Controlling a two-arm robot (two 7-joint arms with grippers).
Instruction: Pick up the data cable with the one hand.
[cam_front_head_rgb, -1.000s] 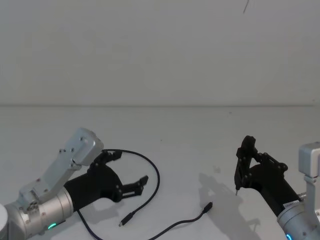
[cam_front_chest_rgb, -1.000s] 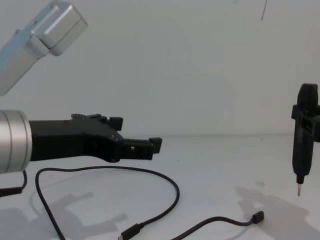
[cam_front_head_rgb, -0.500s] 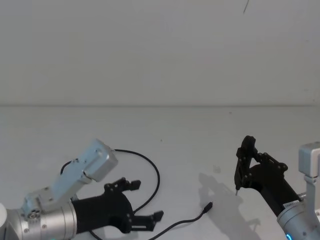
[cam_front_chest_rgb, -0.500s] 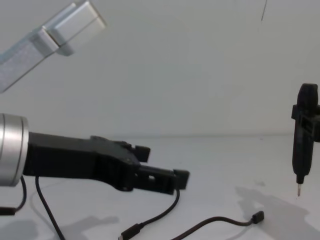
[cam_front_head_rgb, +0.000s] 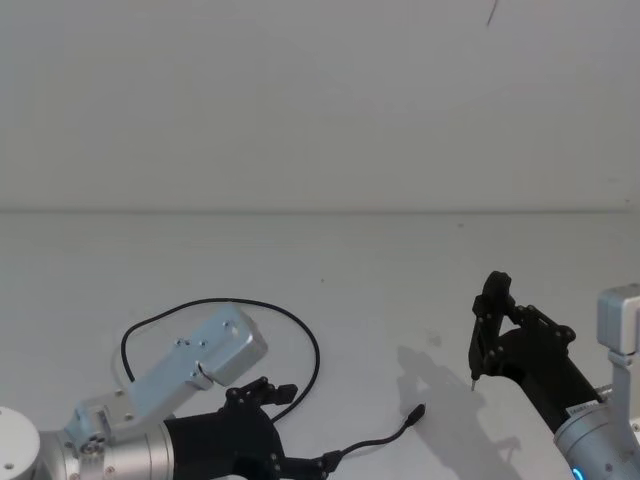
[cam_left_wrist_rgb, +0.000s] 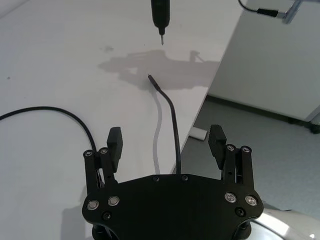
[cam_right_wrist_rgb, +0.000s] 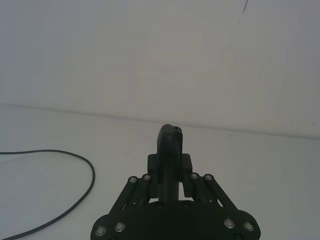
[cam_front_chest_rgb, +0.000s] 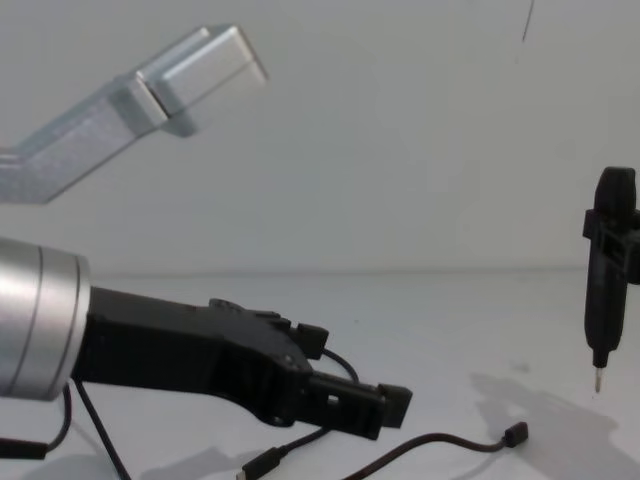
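Currently left hand (cam_left_wrist_rgb: 166, 137) wide over one data cable (cam_left_wrist_rgb: 175, 120); right hand (cam_right_wrist_rgb: 170, 172) grips one pen (cam_right_wrist_rgb: 170, 140).

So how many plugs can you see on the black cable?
2, both on the data cable: the far plug lies out to the right, the near plug just below the open left pincer.

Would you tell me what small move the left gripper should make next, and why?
Probably ease the left gripper down a little: its open fingers straddle the data cable, which the chest view shows lying just beneath. The right gripper holds a pen-shaped tool aside.
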